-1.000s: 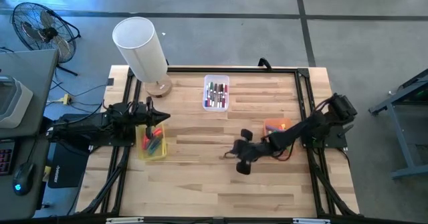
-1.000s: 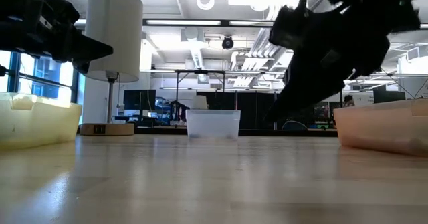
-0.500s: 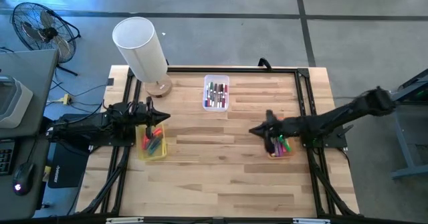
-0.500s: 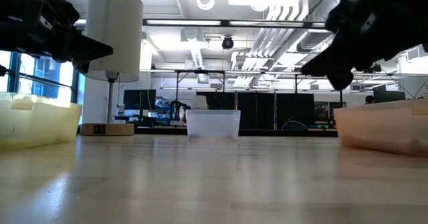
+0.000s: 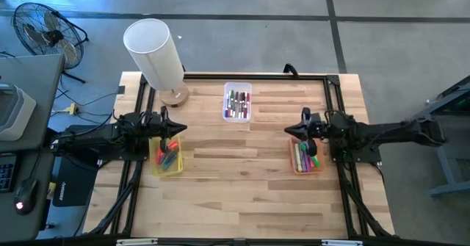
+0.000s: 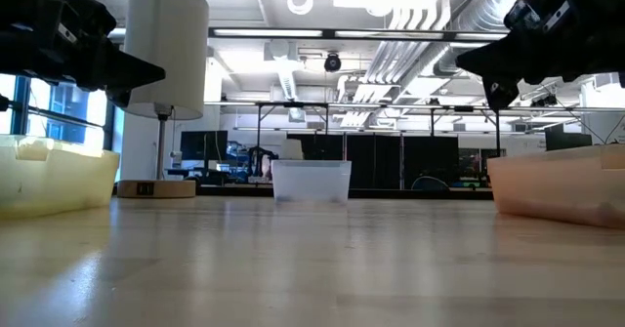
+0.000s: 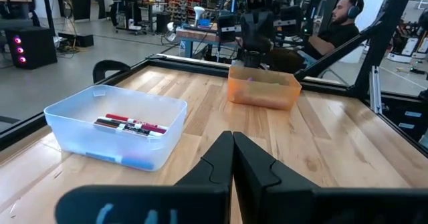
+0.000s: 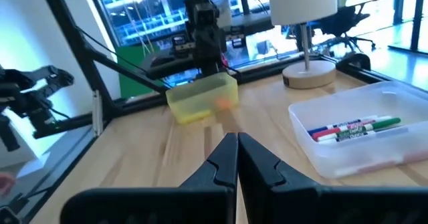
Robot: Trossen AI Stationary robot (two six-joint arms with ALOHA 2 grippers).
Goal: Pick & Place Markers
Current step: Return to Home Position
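Left gripper (image 5: 178, 128) is held closed at 9 o'clock, over yellow bin (image 5: 156, 171). Right gripper (image 5: 288, 131) is held closed at 3 o'clock, by orange bin (image 5: 293, 161) of markers (image 5: 307, 156).

Robotics lab, ceiling ducts (image 6: 415, 20), concrete floor (image 5: 257, 0) (monitors (image 6: 200, 143))

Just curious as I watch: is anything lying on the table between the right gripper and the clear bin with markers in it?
Nothing visible does. The right gripper, shut, hovers beside the orange bin. Only bare wooden table lies between it and the clear bin that holds the markers.
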